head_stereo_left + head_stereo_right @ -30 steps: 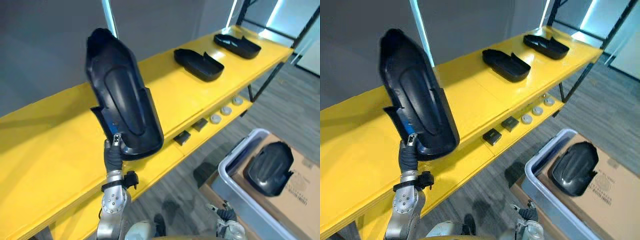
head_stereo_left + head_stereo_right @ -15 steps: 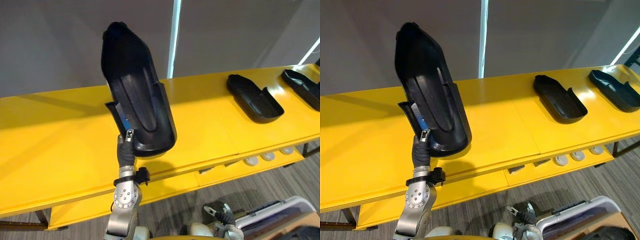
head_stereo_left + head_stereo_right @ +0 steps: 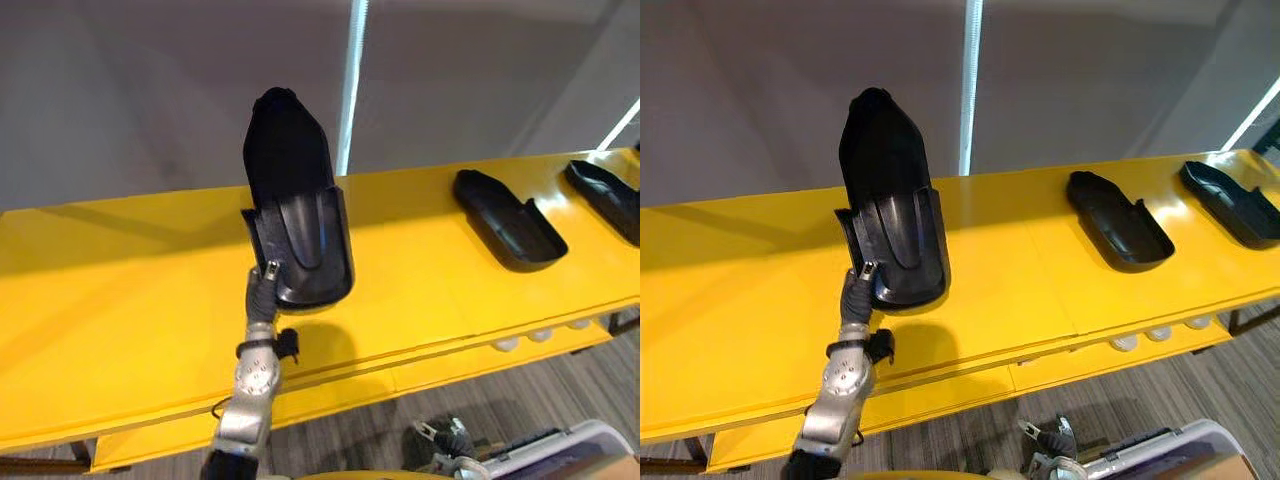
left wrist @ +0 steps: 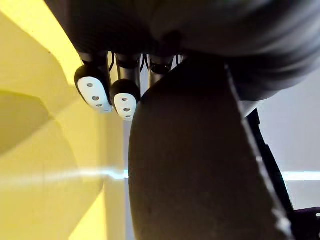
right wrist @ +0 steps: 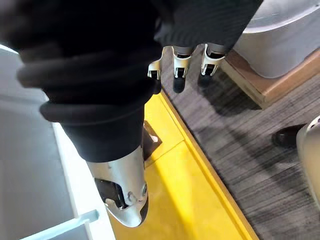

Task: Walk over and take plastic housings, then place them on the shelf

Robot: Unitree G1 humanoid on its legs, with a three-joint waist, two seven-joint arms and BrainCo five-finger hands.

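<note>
While the left hand clasps the lower edge of a black housing, held upright over the yellow shelf and not yet set down, two other housings lie on it well to that hand's right, and the right hand hangs slack-fingered and empty.

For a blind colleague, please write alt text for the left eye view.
The robot's left hand holds a black plastic housing upright above a long yellow shelf. A second housing and a third housing lie on the shelf to its right.
</note>
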